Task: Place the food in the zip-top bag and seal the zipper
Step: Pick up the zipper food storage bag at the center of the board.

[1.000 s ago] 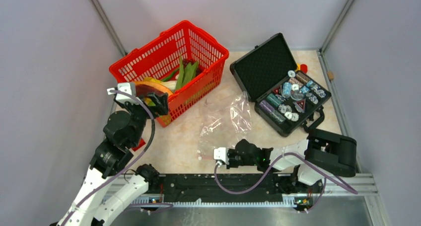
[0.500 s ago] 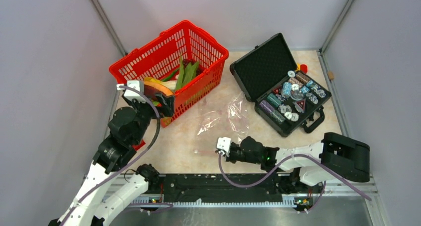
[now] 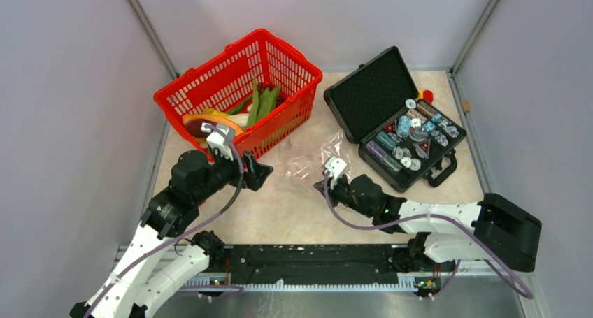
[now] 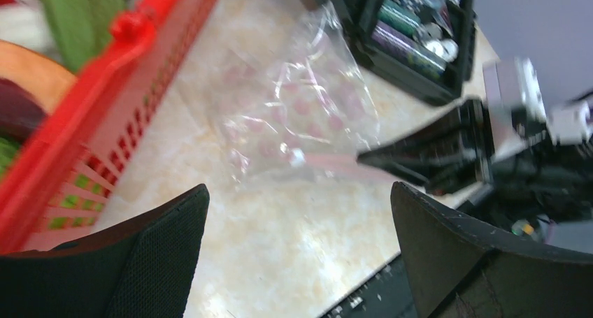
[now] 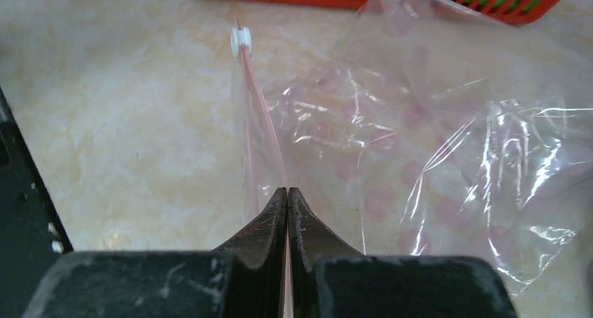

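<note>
The zip-top bag (image 3: 308, 159) lies crinkled on the table between the red basket and the black case; it also shows as zip-top bag (image 5: 419, 143) and zip-top bag (image 4: 301, 101). My right gripper (image 5: 287, 192) is shut on its pink zipper (image 5: 262, 115), which ends in a white slider (image 5: 240, 40). In the top view the right gripper (image 3: 322, 184) sits at the bag's near edge. My left gripper (image 3: 259, 173) hovers open and empty just left of the bag; the left gripper (image 4: 297, 192) has bare table between its fingers. The food stays in the basket: green pods (image 3: 262, 101) and an orange curved piece (image 3: 210, 119).
The red mesh basket (image 3: 210, 73) stands at the back left, close behind my left gripper. An open black case (image 3: 363, 94) of poker chips (image 3: 412, 133) sits at the back right. Grey walls close in both sides, and the arms' black rail (image 3: 315, 262) runs along the near edge.
My left arm swung from the basket's near corner down and right toward the bag. My right gripper moved away from the near edge, dragging the bag's zipper with it.
</note>
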You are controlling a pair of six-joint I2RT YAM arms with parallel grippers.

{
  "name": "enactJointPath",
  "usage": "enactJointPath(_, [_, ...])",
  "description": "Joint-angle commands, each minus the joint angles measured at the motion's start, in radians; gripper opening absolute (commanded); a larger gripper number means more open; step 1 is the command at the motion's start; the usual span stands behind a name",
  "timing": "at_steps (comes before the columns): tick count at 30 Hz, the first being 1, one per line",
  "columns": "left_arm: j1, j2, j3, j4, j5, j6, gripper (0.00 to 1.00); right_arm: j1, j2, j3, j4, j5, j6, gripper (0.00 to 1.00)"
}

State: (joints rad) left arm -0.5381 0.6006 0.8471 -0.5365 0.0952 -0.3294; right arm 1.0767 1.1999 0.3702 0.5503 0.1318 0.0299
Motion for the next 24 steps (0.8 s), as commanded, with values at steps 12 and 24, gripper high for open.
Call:
enactJointPath(12, [-0.123, -0.108, -0.321, 0.065, 0.222, -0.551, 0.91, -0.029, 0.104, 0.136, 0.036, -0.087, 0.18, 0.0])
enactJointPath(24, [-0.193, 0.085, -0.384, 0.174, 0.048, -0.648, 0.9, 0.02, 0.228, 0.196, 0.084, -0.124, 0.221, 0.0])
